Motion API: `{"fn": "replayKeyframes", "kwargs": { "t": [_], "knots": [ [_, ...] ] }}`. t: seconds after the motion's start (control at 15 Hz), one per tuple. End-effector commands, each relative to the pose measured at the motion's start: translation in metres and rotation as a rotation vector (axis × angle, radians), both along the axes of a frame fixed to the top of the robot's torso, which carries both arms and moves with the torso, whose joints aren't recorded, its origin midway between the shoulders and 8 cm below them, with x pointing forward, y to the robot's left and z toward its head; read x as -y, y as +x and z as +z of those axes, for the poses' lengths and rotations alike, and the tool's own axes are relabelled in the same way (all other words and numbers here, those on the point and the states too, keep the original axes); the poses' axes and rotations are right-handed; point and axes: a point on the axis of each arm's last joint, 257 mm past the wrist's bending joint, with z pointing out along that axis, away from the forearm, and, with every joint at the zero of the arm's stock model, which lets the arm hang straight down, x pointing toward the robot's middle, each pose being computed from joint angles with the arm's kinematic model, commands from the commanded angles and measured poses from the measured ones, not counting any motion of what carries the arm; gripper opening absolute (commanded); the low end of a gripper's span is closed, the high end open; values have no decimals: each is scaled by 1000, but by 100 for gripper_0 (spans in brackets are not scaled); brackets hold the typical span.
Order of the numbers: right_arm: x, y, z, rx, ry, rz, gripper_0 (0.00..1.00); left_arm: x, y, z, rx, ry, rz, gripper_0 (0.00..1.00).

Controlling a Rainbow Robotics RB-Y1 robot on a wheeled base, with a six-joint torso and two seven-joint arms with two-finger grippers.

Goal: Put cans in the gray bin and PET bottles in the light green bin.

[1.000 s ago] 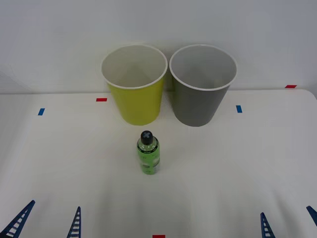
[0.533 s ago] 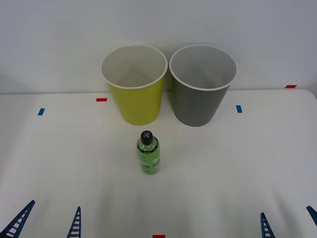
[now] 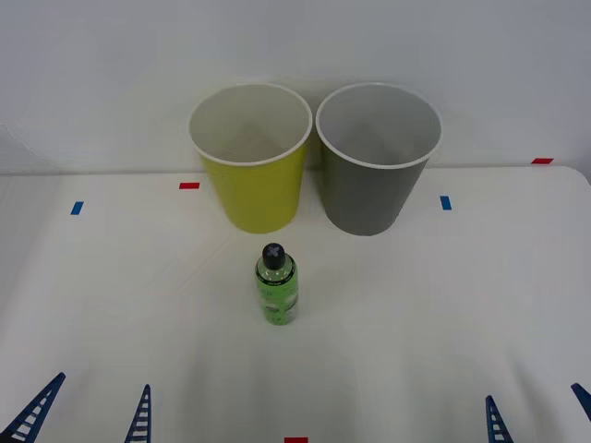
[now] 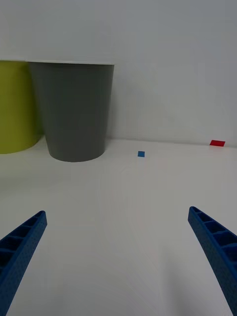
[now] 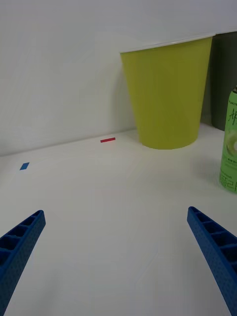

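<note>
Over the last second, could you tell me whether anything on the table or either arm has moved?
Nothing visibly changed. The PET bottle stands upright before the light green bin and gray bin; the left gripper and right gripper remain open, low at the near edge.

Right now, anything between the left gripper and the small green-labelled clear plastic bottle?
Nothing: front view shows bare white table between the open left gripper and the small green-labelled clear plastic bottle.
</note>
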Motion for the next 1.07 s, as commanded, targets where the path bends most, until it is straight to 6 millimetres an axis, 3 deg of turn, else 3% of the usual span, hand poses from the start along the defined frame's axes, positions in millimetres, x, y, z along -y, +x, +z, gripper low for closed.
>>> {"fn": "replayKeyframes", "kwargs": {
  "t": [0.07,1.07],
  "knots": [
    [0,0,0,0,0,0,100,0,0,0,0,0,0,100],
    [0,0,0,0,0,0,100,0,0,0,0,0,0,100]
  ]
}}
